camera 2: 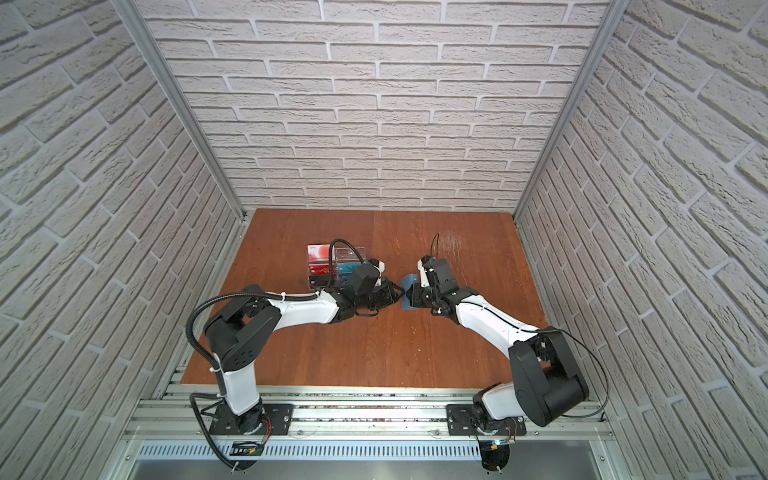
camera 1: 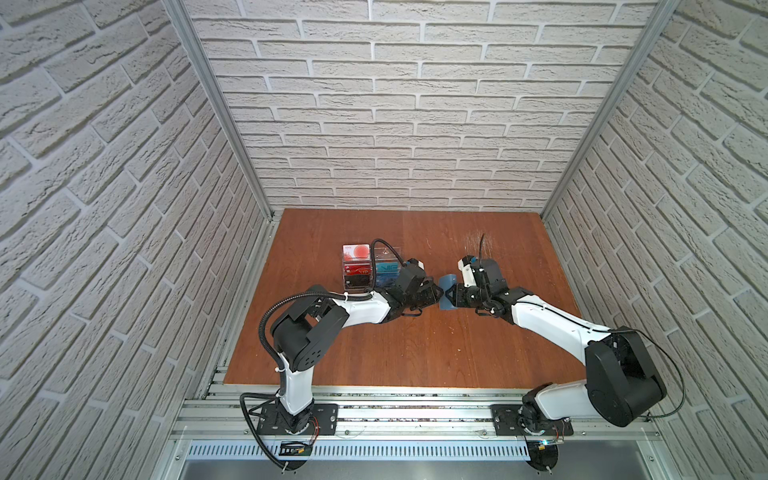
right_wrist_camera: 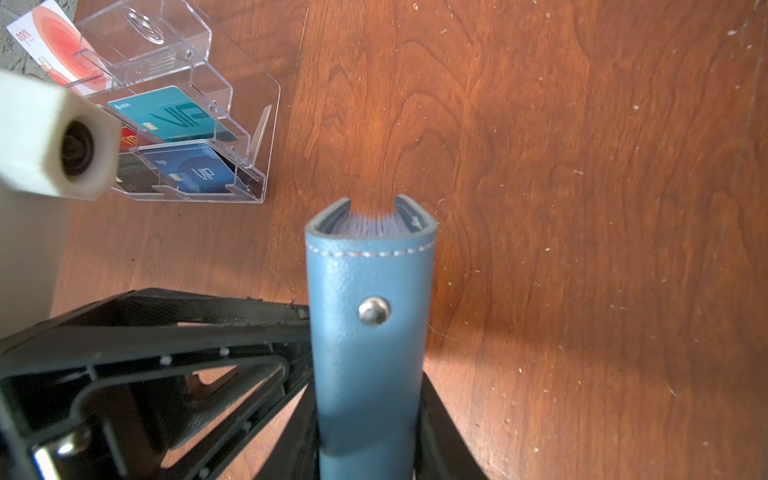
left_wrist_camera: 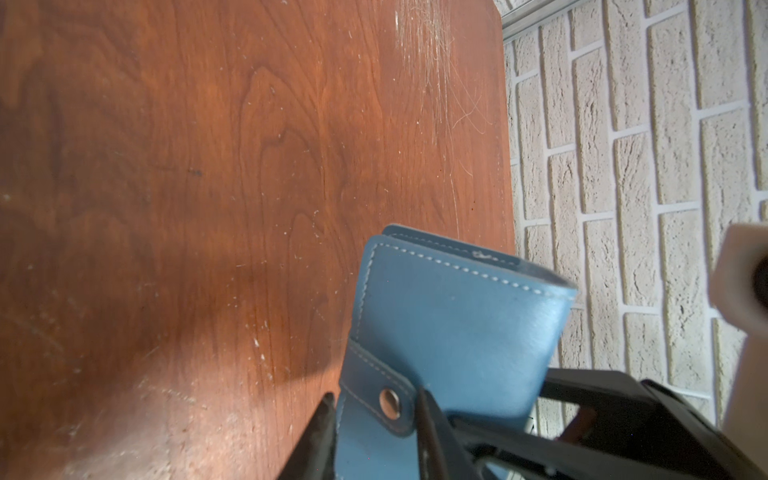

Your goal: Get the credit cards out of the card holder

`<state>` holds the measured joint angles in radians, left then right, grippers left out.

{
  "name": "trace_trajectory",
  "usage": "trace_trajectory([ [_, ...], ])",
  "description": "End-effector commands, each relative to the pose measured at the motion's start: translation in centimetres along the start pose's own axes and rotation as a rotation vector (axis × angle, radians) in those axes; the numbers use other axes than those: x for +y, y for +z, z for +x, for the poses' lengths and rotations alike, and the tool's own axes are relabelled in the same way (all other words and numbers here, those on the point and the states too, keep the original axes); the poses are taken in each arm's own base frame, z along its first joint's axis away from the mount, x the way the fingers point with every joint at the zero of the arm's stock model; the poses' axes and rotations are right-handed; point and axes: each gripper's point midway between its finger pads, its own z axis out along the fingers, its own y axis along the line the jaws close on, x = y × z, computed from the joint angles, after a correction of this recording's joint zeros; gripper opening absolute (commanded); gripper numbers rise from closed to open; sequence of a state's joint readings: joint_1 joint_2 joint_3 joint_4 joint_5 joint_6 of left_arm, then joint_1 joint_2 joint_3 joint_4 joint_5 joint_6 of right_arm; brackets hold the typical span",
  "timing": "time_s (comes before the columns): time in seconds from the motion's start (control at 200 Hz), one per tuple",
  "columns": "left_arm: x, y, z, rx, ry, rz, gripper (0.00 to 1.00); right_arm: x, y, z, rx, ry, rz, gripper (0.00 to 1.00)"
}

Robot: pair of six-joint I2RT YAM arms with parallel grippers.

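Top views first: both my arms meet at table centre, nose to nose. The card holder stands on edge between them; I can't tell whether it is clear of the table. My left gripper comes at it from nine o'clock, my right gripper from three. The clear rack sits at ten o'clock of the holder, just beside my left wrist, so a wide swing on that side could knock it.

Left wrist view: my left jaws stand narrow, one finger on each side of the strap tab, still closing and not yet gripping it. The snap looks fastened. If I pull and it resists, the whole holder comes with me instead of the strap.

Right wrist view: my right jaws are partly closed, clamped across the holder's thickness low down, with the spine facing the camera. It's a narrow bite on smooth leather – a hard tug from the left could twist the holder out or swing it round. Thin pale edges pack the open end (sleeves or credit cards, I can't say which), and no card is out yet. With that end open, a jerk when the snap gives could fan things loose. Two grips this close could also clash fingertips.
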<state>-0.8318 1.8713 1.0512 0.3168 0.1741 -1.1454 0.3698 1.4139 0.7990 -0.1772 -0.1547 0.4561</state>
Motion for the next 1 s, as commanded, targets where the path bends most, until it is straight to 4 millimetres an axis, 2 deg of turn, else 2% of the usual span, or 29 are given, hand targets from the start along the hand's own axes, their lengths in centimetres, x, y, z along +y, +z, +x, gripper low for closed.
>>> trace_trajectory([
  [0.0,0.6,0.5,-0.4,-0.017,0.024,-0.038,0.29,2.2,-0.8,-2.6,-0.087,-0.029,-0.072,0.06],
  [0.47,1.5,0.6,-0.4,-0.012,0.059,-0.093,0.04,2.3,-0.5,-2.5,-0.08,-0.031,-0.073,0.06],
  [0.66,1.8,0.8,-0.3,-0.004,0.06,-0.101,0.0,2.3,-0.5,-2.6,-0.081,-0.031,-0.069,0.06],
  [0.995,2.7,0.3,0.1,0.0,0.074,-0.138,0.0,2.0,-0.1,-2.3,-0.064,-0.019,-0.056,0.06],
])
